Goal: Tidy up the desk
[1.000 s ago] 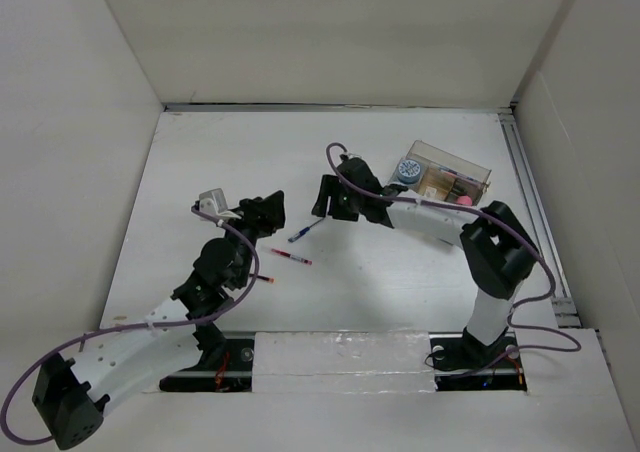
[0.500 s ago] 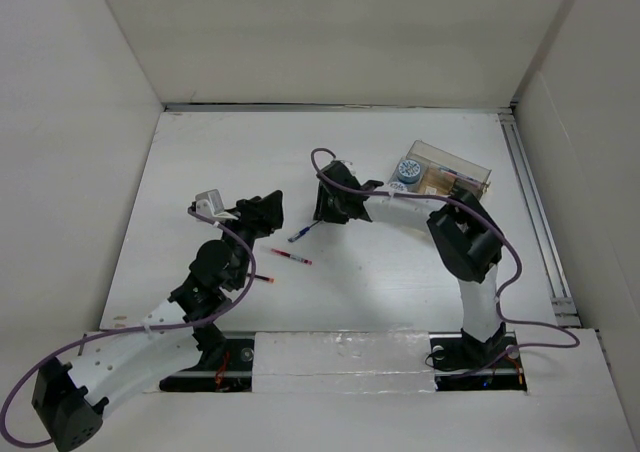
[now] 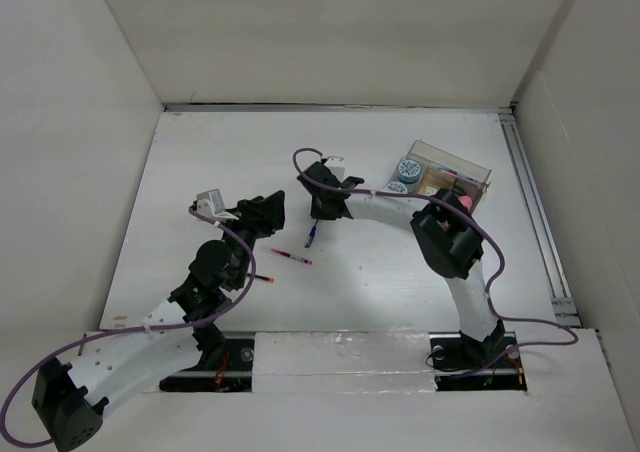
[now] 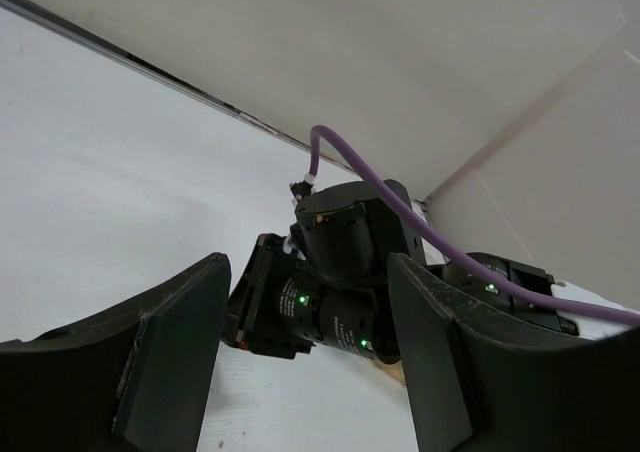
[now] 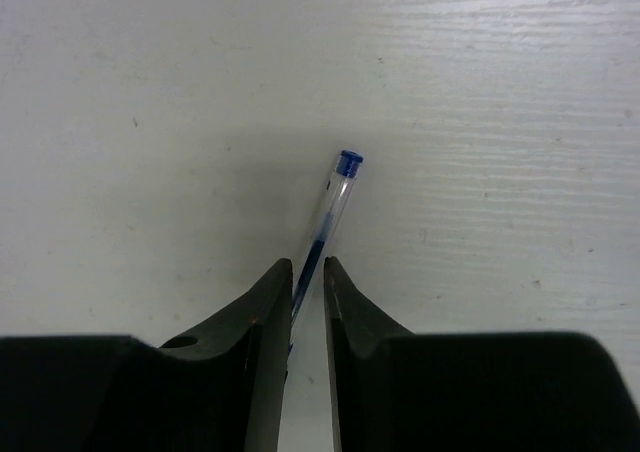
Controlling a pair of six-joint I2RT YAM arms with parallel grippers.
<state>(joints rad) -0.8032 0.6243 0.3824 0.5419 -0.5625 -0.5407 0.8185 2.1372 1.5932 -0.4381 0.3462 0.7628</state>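
**A:** The right arm stretches out to the middle of the desk (image 3: 200, 162), and the right gripper (image 5: 308, 272) sits low over the white surface.

**B:** What's in it?

**A:** A blue pen (image 5: 331, 208). The jaws are drawn narrow on it. The clear barrel runs between the two black fingers (image 5: 262, 317), and the blue end pokes out past the tips. Whether the pen is off the surface, the wrist view doesn't settle.

**B:** From overhead the pen lies nearly straight under that gripper, pointing toward the arm bases. And the left side?

**A:** The left gripper (image 4: 305, 272) hangs wide apart with nothing between its fingers. Its camera looks through the gap at the right arm's wrist and its purple cable (image 4: 400, 187).

**B:** Anything loose?

**A:** A red pen (image 3: 292, 258) lies flat near the blue one, not touching it. A second red-tipped pen (image 3: 264, 278) shows beside the left arm, partly hidden.

**B:** And the desk itself?

**A:** It fills the floor of the white-walled enclosure, from the arm bases to the far wall, with a metal rail (image 3: 530, 192) along its right edge. Toward the far right corner sits a clear tray (image 3: 475, 172). A round blue-and-white roll (image 3: 408, 168) is at its left end and a pink item (image 3: 465, 200) at its near corner. The rest inside is too small to tell.
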